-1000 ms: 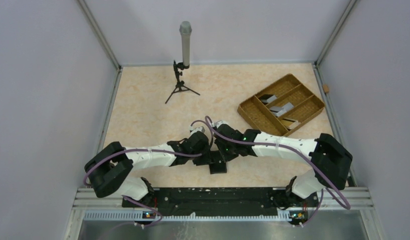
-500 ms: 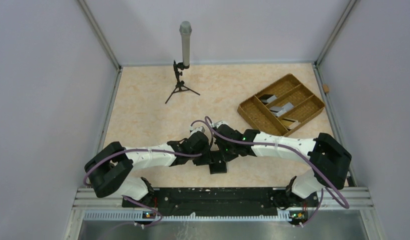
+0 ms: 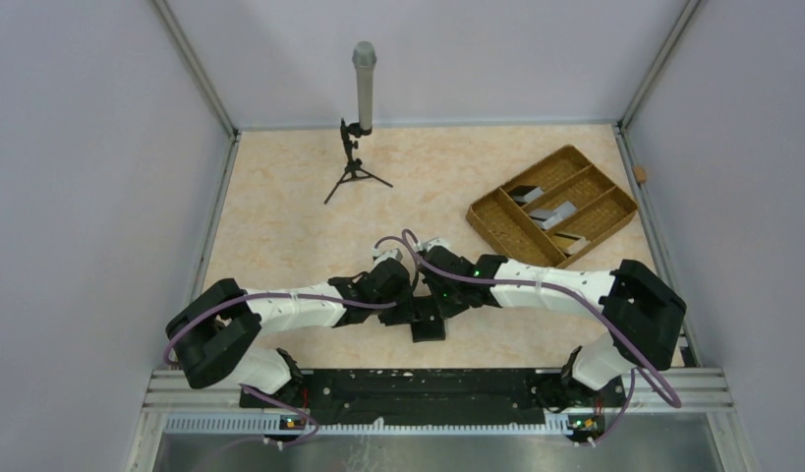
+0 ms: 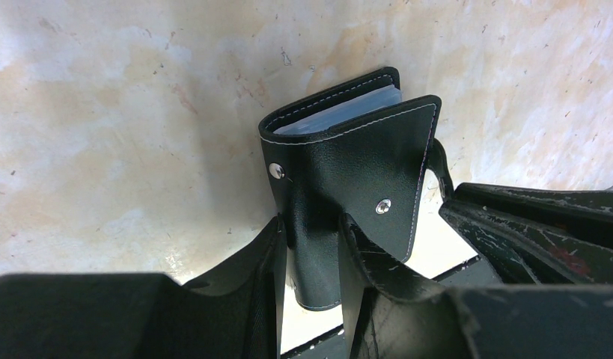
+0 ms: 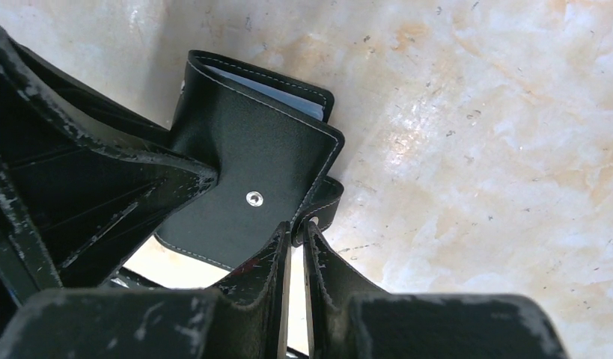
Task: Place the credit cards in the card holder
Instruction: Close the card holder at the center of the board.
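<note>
The card holder (image 4: pixel 363 157) is a black wallet with snap studs, folded nearly shut with pale blue lining showing at its open edge. It is held just above the table at the near middle (image 3: pixel 429 327). My left gripper (image 4: pixel 312 224) is shut on its lower cover. My right gripper (image 5: pixel 297 224) is pinched on the short black clasp tab (image 5: pixel 329 198) beside the wallet (image 5: pixel 251 157). Both grippers meet over it in the top view, the left (image 3: pixel 403 307) and the right (image 3: pixel 434 303). The credit cards (image 3: pixel 553 211), pale and dark, lie in the brown tray.
The brown woven divided tray (image 3: pixel 604 177) sits at the back right. A microphone on a small tripod (image 3: pixel 362 98) stands at the back middle. A small brown block (image 3: pixel 640 174) lies by the right wall. Grey walls close in three sides.
Almost nothing: the right arm's elbow has drifted slightly left. Both grippers stay on the wallet in the same place.
</note>
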### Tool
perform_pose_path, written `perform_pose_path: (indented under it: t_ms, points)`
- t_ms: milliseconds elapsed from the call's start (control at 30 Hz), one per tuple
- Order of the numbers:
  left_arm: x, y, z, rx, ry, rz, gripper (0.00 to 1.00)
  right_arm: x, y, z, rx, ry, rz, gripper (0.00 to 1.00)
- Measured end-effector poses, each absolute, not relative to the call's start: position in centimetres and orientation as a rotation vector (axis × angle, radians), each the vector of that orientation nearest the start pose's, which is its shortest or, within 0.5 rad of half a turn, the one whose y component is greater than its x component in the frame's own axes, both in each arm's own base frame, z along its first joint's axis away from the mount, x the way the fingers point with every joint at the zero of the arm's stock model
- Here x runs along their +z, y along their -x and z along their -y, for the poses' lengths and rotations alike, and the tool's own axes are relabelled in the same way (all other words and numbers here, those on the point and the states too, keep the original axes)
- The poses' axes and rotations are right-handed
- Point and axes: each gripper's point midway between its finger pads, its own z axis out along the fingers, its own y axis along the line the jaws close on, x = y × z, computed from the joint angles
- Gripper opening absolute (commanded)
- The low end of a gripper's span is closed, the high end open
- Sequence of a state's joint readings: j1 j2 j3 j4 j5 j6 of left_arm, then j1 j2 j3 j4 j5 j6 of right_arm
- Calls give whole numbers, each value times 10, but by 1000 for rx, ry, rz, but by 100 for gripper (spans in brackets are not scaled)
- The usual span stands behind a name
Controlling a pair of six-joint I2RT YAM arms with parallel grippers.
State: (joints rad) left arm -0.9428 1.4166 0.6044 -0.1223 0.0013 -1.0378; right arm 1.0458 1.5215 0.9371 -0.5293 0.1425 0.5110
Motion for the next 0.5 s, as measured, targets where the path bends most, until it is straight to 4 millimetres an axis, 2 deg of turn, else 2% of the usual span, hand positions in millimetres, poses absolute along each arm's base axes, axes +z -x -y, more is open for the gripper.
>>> perform_pose_path:
  t_ms: [400, 500]
  points:
    - [25, -160, 282, -743, 127, -2693, 33, 50, -170, -268, 237, 636, -2616, 12]
    - [25, -160, 282, -743, 127, -2693, 33, 49, -170, -265, 219, 634, -2620, 7]
